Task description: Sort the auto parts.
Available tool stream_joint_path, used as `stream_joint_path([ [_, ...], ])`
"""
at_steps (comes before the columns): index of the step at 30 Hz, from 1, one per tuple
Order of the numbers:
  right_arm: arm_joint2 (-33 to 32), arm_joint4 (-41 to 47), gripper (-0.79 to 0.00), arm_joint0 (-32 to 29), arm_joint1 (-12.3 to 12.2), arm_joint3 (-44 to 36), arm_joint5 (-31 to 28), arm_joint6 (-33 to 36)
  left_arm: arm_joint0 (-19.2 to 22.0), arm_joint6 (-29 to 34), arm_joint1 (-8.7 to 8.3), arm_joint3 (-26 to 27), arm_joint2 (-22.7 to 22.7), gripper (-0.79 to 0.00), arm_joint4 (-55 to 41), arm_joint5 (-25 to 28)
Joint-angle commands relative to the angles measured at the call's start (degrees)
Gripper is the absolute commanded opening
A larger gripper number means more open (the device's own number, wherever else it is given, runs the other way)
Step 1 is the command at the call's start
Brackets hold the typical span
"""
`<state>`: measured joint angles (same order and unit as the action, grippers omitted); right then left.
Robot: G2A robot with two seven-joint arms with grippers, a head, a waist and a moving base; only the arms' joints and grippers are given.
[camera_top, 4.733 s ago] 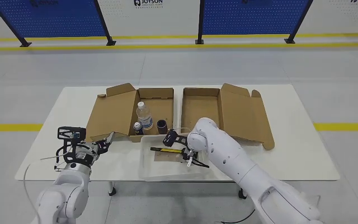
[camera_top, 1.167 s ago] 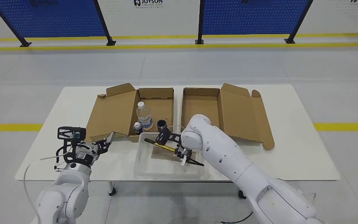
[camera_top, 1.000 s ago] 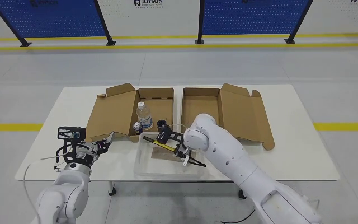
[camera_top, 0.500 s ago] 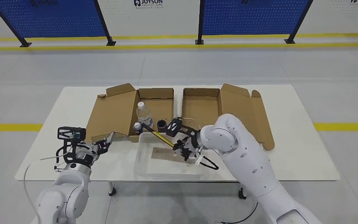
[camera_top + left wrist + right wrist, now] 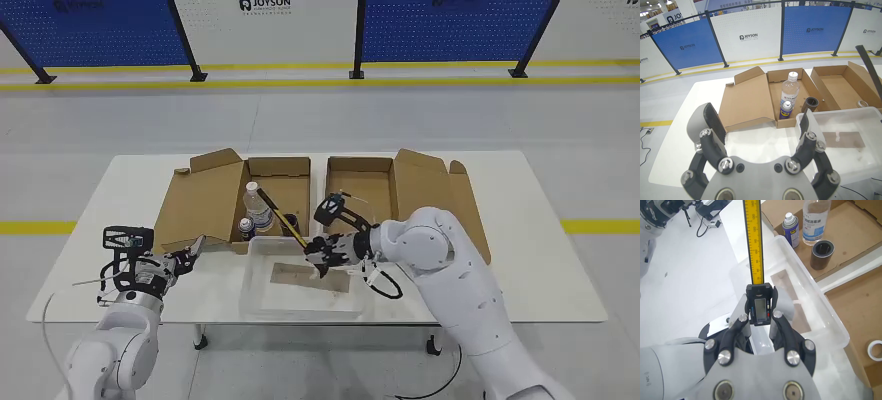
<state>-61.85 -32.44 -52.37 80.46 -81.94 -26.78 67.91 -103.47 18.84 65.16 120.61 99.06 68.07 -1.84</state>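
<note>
**Caliper lifted out of the tray, not yet boxed**

The right gripper's fingers [image 5: 775,298] are clenched on the display head of a caliper [image 5: 755,237]. Its yellow scale bar points away from the right gripper [image 5: 760,306], above the far rim of the clear tray [image 5: 802,266] and towards the left box [image 5: 212,200].

The left gripper [image 5: 758,121] hangs with its fingers spread and nothing between them, over the near left part of the table [image 5: 696,266].

The left box holds a bottle [image 5: 815,222], a spray can [image 5: 790,232] and a black sleeve [image 5: 821,255]. A small ring [image 5: 874,349] lies in the right box [image 5: 360,190]. On the tray floor there is a brown sheet [image 5: 785,281].

The sorting looks close to done, and the caliper seems to be the last loose item. It has yet to be set down, and I cannot tell which box it is meant for.

As for writing, the scale bar carries printed numbers, the bottle and can wear printed labels, and the panels [image 5: 802,28] behind the table show a logo.
</note>
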Motion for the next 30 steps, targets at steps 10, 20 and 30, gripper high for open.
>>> stream_joint_path([
  [10, -4.0, -0.5, -0.785, 0.2, -0.7, 1.3, 8.2, -13.8, 0.0, 0.0, 0.0, 0.0, 0.0, 0.0, 0.0, 0.0],
  [20, -6.7, -1.7, -0.785, 4.8, -0.4, 11.8, 27.2, -23.8, 0.0, 0.0, 0.0, 0.0, 0.0, 0.0, 0.0, 0.0],
  [30, -0.7, -2.2, -0.785, 15.0, 2.0, 30.9, 34.3, -25.2, 0.0, 0.0, 0.0, 0.0, 0.0, 0.0, 0.0, 0.0],
])
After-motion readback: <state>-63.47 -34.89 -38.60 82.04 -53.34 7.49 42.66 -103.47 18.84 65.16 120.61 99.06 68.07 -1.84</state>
